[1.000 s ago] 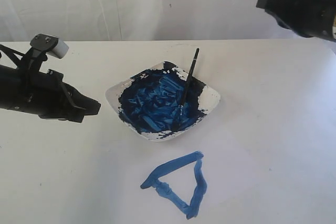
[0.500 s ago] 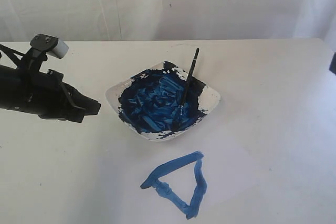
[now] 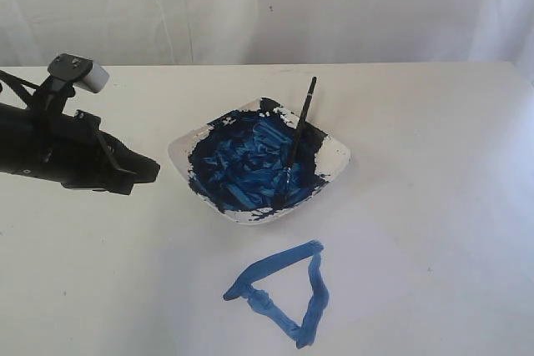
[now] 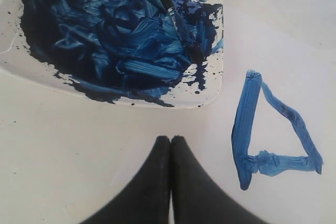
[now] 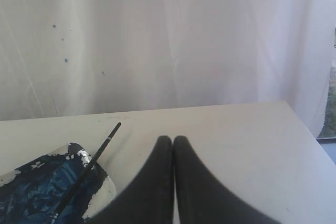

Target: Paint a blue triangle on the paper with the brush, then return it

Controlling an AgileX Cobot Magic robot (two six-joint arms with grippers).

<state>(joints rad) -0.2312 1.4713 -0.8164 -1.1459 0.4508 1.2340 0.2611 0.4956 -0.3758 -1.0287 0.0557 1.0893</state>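
The brush (image 3: 296,143) lies in the white dish (image 3: 336,156), tip in the dark-blue paint, handle leaning out over the far rim; it shows too in the left wrist view (image 4: 173,9) and the right wrist view (image 5: 89,163). A bright-blue triangle (image 3: 284,289) (image 4: 273,129) sits on the paper (image 3: 392,273) in front of the dish. My left gripper (image 3: 154,171) (image 4: 170,139) hovers left of the dish, shut and holding nothing. My right gripper (image 5: 172,140) is shut and empty, out of the exterior view.
A white curtain (image 3: 267,6) hangs behind the table. The table's far edge (image 3: 400,64) runs behind the dish. Its right edge (image 5: 302,124) shows in the right wrist view.
The right arm, at the top right a second ago, has pulled away to the right and left the exterior view. The left arm, brush and dish have not moved.
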